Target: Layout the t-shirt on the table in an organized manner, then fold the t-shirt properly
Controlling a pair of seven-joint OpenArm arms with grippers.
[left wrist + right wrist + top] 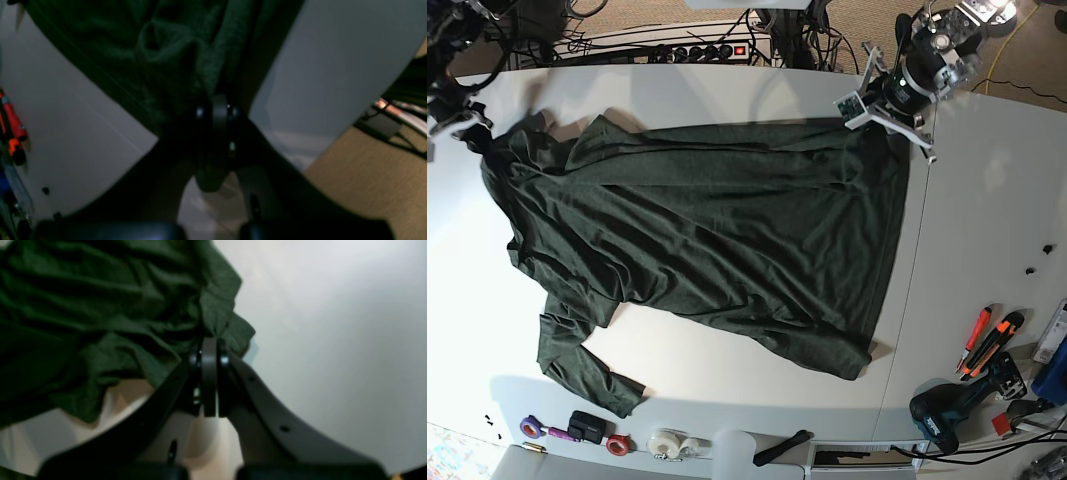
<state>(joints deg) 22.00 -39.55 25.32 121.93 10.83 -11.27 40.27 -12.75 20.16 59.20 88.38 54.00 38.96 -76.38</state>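
The dark green t-shirt (707,230) lies spread and wrinkled across the white table (987,200), one long sleeve (577,365) trailing to the front left. My left gripper (882,112) is at the shirt's far right corner, shut on bunched fabric (186,50); in the left wrist view the jaws (217,106) are pressed together. My right gripper (472,128) is at the shirt's far left corner. In the right wrist view (209,346) it is shut on an edge of the cloth (220,313), well above the table.
Orange-handled cutters (985,340) and a drill (952,412) lie at the front right. Tape rolls (667,445) and small items line the front edge. A power strip (697,48) and cables sit behind the table. A seam (912,270) crosses the tabletop.
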